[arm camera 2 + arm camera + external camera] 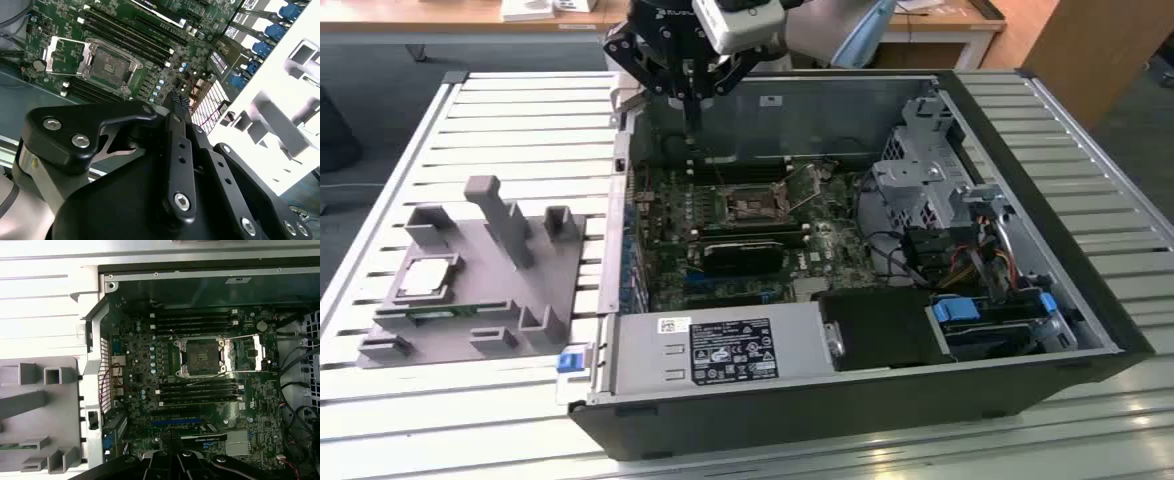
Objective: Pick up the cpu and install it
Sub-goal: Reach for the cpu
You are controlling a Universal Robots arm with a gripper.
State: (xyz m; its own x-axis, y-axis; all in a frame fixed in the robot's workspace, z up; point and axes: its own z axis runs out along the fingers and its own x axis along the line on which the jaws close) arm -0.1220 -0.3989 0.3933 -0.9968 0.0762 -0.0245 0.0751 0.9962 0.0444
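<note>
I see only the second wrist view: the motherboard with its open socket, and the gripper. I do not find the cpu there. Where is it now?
Observer: The cpu lies flat on a grey fixture outside the computer case, at the exterior view's left.
Operator: Is the gripper close to it?
Observer: No. The gripper hangs above the open case, clearly apart from the cpu, and holds nothing.
Operator: Does something else lie on that fixture?
Observer: Yes. A long green memory stick lies beside the cpu, on the side nearer the exterior camera.
</note>
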